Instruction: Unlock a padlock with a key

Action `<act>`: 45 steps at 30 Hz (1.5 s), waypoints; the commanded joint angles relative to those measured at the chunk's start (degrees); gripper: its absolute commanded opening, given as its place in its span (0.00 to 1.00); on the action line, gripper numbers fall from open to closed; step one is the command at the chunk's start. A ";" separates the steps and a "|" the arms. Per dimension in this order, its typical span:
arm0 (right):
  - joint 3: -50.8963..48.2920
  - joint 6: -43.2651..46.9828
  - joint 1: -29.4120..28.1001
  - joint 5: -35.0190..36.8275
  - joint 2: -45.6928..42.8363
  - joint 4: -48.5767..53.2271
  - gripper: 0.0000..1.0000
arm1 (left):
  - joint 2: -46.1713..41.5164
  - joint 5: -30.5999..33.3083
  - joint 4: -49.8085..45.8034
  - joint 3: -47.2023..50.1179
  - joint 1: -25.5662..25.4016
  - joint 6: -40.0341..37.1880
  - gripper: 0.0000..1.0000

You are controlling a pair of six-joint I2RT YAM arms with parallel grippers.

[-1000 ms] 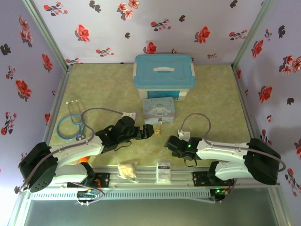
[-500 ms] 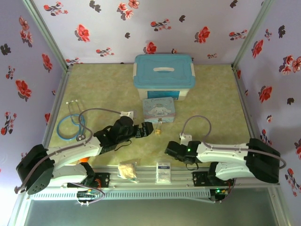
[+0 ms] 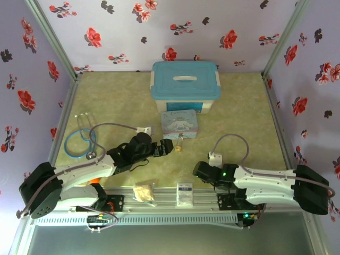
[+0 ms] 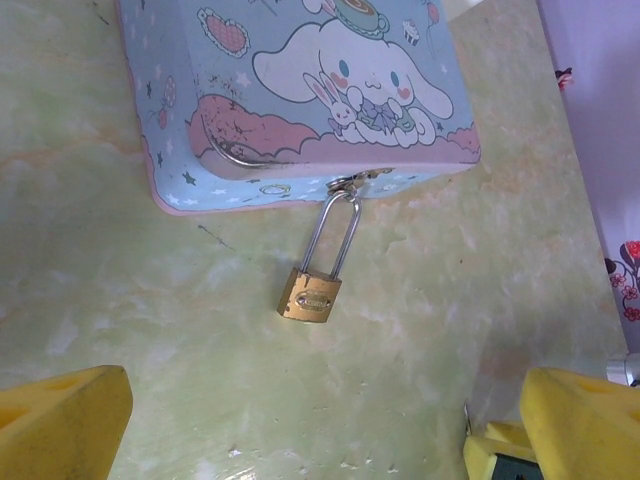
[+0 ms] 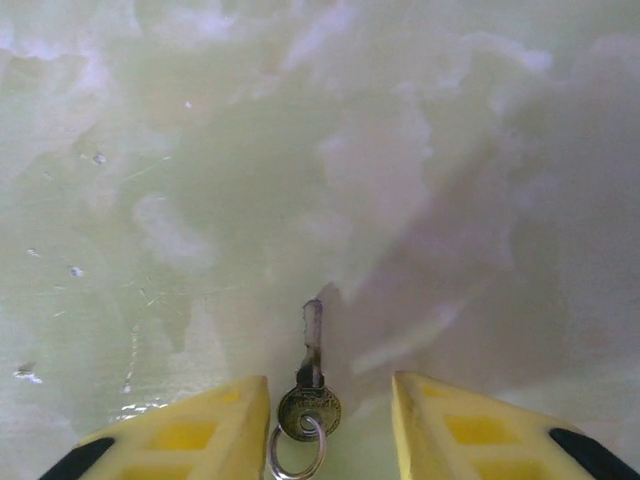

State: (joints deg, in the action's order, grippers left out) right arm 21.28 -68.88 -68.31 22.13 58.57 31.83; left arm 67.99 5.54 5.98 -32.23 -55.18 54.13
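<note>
Top external: green marbled table (image 3: 117, 95), floral walls (image 3: 159, 32).

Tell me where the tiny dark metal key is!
In the right wrist view, the small dark metal key lies on the green table between the right gripper's yellow fingers.

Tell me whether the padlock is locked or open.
Shut: on the padlock, both shackle legs sit in the brass body, looped through the clasp of the tin.

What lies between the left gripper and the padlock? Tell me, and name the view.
Bare tabletop: in the left wrist view, nothing lies between the open left gripper and the padlock.
</note>
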 commanded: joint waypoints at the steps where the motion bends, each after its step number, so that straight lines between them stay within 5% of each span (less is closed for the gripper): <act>1: 0.10 -2.30 -0.25 1.13 1.59 0.22 0.31 | 0.80 0.96 0.87 -0.84 -0.68 0.36 1.00; 7: 0.07 -2.70 -0.44 -4.72 7.59 -2.51 0.28 | 0.97 0.96 1.32 -0.92 -0.75 0.63 1.00; 13: -2.69 -4.38 -0.51 -9.34 10.46 -9.08 0.14 | 0.91 1.05 1.87 -0.59 -0.81 0.63 1.00; 23: -1.00 -1.04 0.34 -4.84 2.88 -1.00 0.00 | 3.56 1.58 3.47 -1.51 -0.83 -0.35 1.00; 34: 1.94 3.50 2.56 -4.18 2.81 3.05 0.00 | 6.32 1.49 4.25 -3.33 -0.83 -2.65 1.00; 45: 4.30 0.43 1.38 -6.56 9.94 5.19 0.21 | 6.28 1.51 5.44 -1.85 -0.81 -2.45 1.00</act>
State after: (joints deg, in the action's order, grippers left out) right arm 25.96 -66.61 -66.15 19.84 66.00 33.54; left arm 73.58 5.61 9.47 -34.54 -55.53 52.77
